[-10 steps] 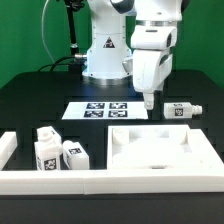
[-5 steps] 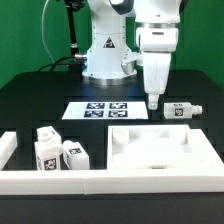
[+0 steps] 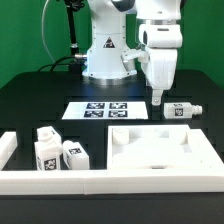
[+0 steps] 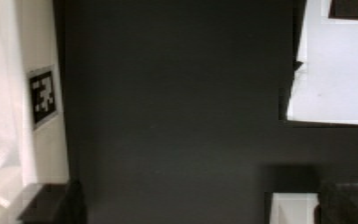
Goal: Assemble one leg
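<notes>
While the gripper (image 3: 157,98) hangs above the dark table (image 3: 30,100), we see the leg (image 3: 180,110) lying on its side at the gripper's four o'clock, near but apart. It is a white blocky post with black-and-white tags, its narrower stub pointing to three o'clock. From the wrist we see a tagged white surface (image 4: 43,97), a white shape (image 4: 345,80) we cannot identify, and dim fingers (image 4: 48,205) set wide apart, holding nothing.

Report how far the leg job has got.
Done: nothing visible; the slab carries no leg. In hand: the claw hangs open and empty near the leg, which lies on the table at the exterior view's right. Left: grasp that leg, carry it to the slab and fix it there.
</notes>
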{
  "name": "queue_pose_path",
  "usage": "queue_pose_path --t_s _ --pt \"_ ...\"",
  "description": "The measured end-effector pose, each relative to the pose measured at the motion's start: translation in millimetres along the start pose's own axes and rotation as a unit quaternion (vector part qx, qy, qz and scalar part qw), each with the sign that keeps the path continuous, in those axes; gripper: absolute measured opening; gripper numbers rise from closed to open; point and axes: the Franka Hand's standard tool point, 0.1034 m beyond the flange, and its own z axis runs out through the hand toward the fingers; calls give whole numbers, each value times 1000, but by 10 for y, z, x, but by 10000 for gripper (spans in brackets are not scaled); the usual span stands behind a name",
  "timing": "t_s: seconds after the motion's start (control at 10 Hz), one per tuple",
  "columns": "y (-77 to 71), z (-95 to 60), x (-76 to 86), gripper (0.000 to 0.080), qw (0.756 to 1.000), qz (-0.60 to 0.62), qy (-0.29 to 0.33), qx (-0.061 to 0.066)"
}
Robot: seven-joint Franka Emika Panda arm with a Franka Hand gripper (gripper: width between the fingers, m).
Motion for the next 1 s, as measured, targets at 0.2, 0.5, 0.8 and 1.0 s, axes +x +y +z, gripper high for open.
queue_pose_path --t_s 0.2,0.5,0.8,1.0 --pt "-124 -2 158 648 999 -25 -22 10" --pt "-249 -58 304 648 997 -68 -48 8" --pt "-250 -44 280 648 997 -67 -46 12" --pt "-329 9 249 648 995 -81 -51 42"
